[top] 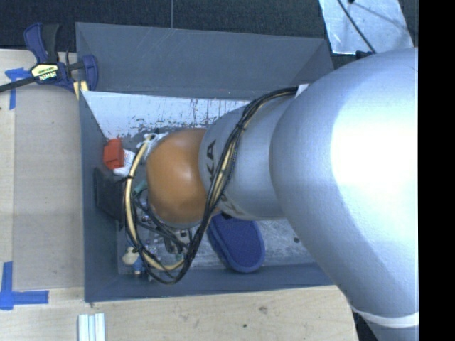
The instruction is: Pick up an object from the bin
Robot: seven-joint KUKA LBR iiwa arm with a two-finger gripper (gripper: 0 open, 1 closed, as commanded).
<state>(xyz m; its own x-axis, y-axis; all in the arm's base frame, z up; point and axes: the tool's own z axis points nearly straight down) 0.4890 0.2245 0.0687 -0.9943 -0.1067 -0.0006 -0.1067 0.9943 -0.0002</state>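
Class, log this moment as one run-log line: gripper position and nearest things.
gripper: low in grey metal bin, left end | nearest: small orange-red block, black boxy thing, blue oval pad | grasp: cannot tell

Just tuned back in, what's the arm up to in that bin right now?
The arm reaches in from the right, and its orange-capped wrist is over the left half of the bin. Nearest to it are a red block and a black thing on its left, and a blue oval thing by the near wall. The wrist hides what is under it, so I can't tell whether anything is grasped yet.
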